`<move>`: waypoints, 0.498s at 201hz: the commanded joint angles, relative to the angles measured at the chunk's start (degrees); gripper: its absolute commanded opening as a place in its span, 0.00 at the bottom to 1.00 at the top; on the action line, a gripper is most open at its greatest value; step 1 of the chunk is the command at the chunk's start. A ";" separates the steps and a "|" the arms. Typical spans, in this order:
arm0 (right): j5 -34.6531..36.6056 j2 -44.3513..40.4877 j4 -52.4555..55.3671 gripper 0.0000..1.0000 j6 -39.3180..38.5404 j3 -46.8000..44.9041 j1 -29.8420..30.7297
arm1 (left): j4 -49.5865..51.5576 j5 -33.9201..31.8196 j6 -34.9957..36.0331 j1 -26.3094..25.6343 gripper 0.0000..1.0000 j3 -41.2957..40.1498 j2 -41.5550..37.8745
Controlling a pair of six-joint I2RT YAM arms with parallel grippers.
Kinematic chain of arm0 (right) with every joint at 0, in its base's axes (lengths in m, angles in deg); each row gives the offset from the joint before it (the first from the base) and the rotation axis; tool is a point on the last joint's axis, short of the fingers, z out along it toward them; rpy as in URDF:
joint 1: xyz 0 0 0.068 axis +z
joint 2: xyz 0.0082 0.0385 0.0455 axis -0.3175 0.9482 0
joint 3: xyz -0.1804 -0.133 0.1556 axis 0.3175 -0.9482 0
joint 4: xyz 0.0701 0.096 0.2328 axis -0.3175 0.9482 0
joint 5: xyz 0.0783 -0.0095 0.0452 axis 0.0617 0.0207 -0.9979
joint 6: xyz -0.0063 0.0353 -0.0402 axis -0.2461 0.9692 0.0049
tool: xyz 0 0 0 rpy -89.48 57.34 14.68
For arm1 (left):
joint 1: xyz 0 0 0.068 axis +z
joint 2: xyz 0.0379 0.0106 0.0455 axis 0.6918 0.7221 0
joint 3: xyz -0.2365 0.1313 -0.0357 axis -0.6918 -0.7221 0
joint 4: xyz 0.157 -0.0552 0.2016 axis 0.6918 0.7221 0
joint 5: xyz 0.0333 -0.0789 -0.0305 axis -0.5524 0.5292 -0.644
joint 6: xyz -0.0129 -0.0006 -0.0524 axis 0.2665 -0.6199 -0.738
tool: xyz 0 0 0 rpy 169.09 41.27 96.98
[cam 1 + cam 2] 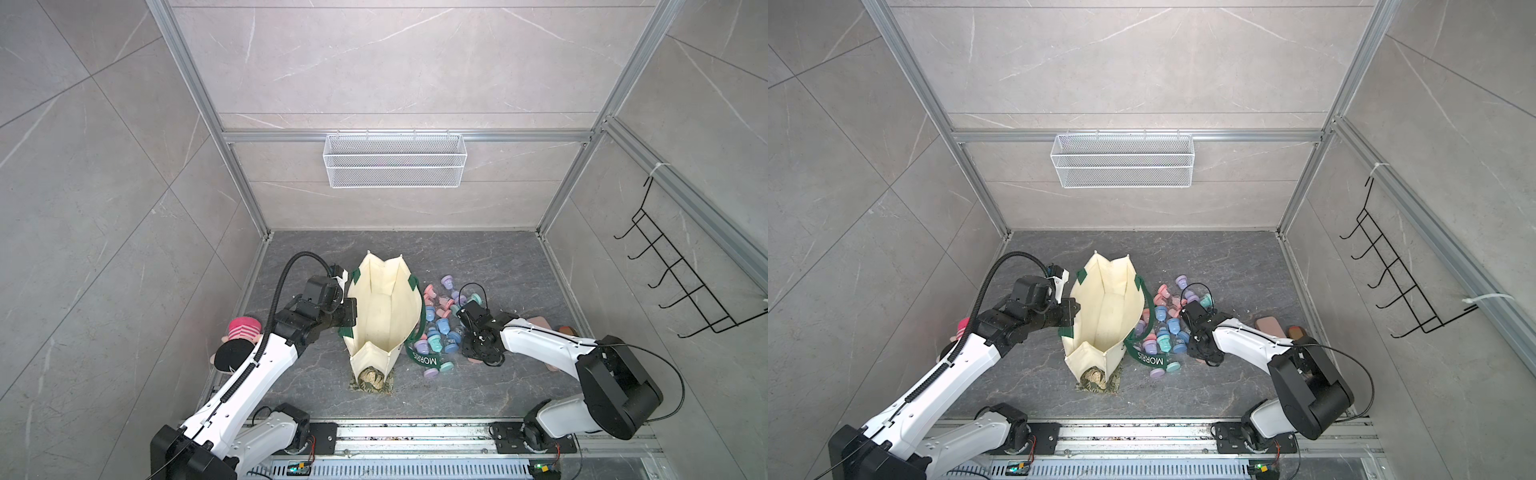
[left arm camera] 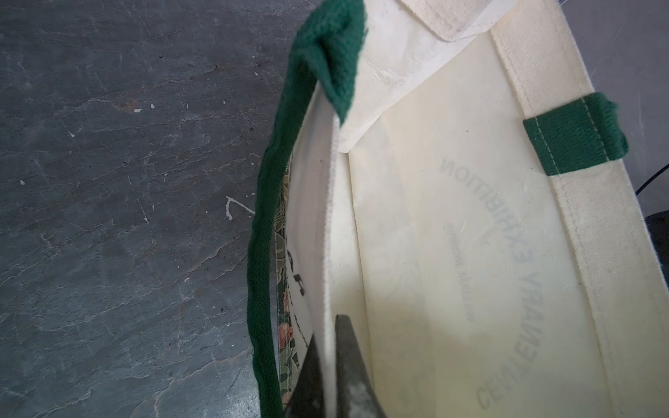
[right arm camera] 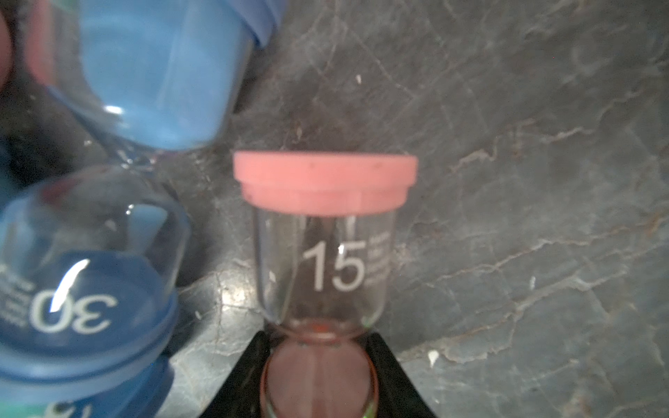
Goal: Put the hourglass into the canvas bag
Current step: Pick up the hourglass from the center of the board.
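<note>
**Near the bag's near end.** The canvas bag [image 1: 382, 307] stands open-mouthed on the dark stone floor. A leaf-patterned cloth [image 1: 370, 380] shows from under the end closest to the arm bases. In both top views the bag's interior appears empty. Its green strap lettered "MORRIS" [image 1: 424, 357] lies on the floor on the side facing the right arm.

**Left side of the bag.** The left gripper [image 1: 351, 313] meets the bag's rim. The top views do not show how its jaws stand. The left wrist view does: both fingers [image 2: 353, 362] are clenched on the cream wall, one inside and one outside. That view also shows faint reversed print on the inner wall, which the top views do not.

**Right side of the bag.** A pile of pastel hourglasses [image 1: 436, 328] lies just beside the bag. The right gripper [image 1: 462, 309] is lowered onto the pile, and its body hides its jaws from above. The right wrist view shows them closed around a pink-capped hourglass [image 3: 325, 253] marked "15", lying on the floor outside the bag. A blue hourglass [image 3: 90, 253] marked "30" lies next to it.

**Beyond the bag.** A white wire basket [image 1: 395, 160] hangs on the back wall.
</note>
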 commanded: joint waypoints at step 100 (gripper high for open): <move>4.62 -18.60 11.16 0.00 -3.49 7.22 0.24 | -3.77 -0.76 -1.36 0.06 0.00 -0.55 -1.21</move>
